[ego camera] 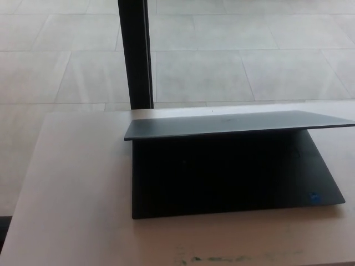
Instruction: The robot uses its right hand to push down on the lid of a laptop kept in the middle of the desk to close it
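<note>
Laptop, dark grey, thin, slab-shaped (233, 166), sits mid-desk w/ its flat dark lid (233, 123) partly lowered, hanging over the black keyboard base (222, 180) at an angle but not shut.

Head view, the only one: pale beige desk top (77, 188) fills the lower frame. The lid's front edge runs nearly level across the pic, from left of centre out to the right border, a dark gap beneath it. A small blue sticker (314, 197) shows on the base's near right corner. Faint greenish smudges (222, 257) mark the desk edge nearest the camera. Behind the desk stands a black upright post (136, 52) against a light tiled floor (249, 55).

No part of the robot shows. Neither right nor left hand is in frame, so whether either is released, clenched or grasping can't be told, and arm pose is unknown. With no hand to refer to, places can only be given vs. where the right hand would likely enter, i.e. the pic's right side: the lid's right end lies nearest that side, the post farther off.

Step, as a judgement: the close is unfinished; the lid is only about halfway down. Next move prob. calls for bringing the right hand in above the lid and pressing flat down near its front edge until it meets the base.
</note>
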